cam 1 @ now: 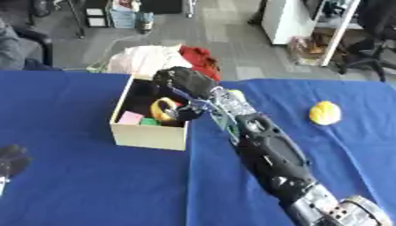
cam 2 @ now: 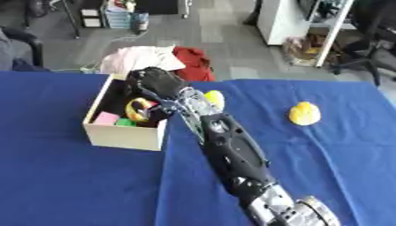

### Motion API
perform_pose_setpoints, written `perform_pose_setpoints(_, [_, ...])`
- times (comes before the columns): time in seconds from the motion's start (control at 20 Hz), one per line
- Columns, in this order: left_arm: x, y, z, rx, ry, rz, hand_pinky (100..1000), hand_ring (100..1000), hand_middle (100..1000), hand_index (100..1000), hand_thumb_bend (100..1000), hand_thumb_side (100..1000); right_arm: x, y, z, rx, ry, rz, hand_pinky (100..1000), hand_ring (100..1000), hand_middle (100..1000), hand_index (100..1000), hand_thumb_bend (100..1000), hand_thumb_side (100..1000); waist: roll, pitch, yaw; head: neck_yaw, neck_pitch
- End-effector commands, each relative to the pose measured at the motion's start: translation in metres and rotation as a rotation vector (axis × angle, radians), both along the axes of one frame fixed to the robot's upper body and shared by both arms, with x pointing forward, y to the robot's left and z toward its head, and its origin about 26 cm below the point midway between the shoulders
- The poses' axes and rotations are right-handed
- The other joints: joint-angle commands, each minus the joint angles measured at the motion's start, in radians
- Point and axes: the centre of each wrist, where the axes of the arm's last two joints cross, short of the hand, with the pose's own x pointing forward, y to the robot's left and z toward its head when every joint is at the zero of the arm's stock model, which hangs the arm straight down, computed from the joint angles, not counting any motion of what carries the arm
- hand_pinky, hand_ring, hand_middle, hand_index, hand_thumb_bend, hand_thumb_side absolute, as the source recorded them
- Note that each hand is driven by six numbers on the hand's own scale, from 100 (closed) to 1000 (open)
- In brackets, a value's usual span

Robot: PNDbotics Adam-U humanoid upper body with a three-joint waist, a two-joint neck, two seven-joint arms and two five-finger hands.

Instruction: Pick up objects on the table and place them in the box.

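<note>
Resting near the lower left edge, the left hand [cam 1: 11,160] showed only as a dark shape, and I could not tell how its fingers stood. Further right stood the box [cam 1: 147,134], with a pink block [cam 1: 130,117] and a green piece [cam 1: 149,121] inside. Over its opening the right hand [cam 1: 182,81] curled round a yellow ring [cam 1: 161,110]. A yellow object [cam 2: 214,99] lay just beside the forearm, and a yellow ball [cam 1: 325,113] lay well apart on the blue table [cam 1: 70,185].

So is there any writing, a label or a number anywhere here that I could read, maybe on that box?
None can be read.
The box shows a plain pale wall, no print.
The things inside it, the yellow object on the blue table and the right hand over the box bear no visible text.
</note>
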Motion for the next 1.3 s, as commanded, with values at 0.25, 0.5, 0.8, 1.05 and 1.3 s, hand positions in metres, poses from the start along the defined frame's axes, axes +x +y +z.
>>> perform_pose_setpoints(0.25, [-0.001,0.001,0.008,0.002,-0.030,-0.005,887,775,749,827,126,637,0.003,-0.013,0.019,0.015,-0.056,-0.001,867,791,782,938,100,198,0.018,-0.007,-0.014,0.008,-0.005])
perform_pose_setpoints(0.5, [-0.002,0.003,0.006,0.004,-0.021,0.006,887,775,749,827,126,638,0.003,-0.022,0.025,0.040,-0.037,-0.014,861,789,781,962,100,201,0.016,-0.014,-0.027,0.015,0.003])
perform_pose_setpoints(0.8, [-0.006,0.012,-0.001,0.012,-0.003,0.050,887,775,748,827,126,638,0.003,-0.100,0.052,0.077,-0.040,-0.158,864,796,793,973,100,202,0.018,-0.030,-0.101,0.050,0.018])
perform_pose_setpoints(1.05, [-0.008,0.014,-0.004,0.015,0.006,0.060,888,774,749,826,126,639,-0.003,-0.168,0.050,0.140,0.028,-0.345,858,793,791,973,100,200,0.019,-0.038,-0.129,0.051,0.025])
perform_pose_setpoints(1.3, [-0.008,0.016,-0.005,0.017,0.010,0.067,887,774,749,826,126,639,-0.009,-0.219,0.026,0.249,0.150,-0.528,848,787,789,974,100,198,0.018,-0.042,-0.141,0.051,0.027])
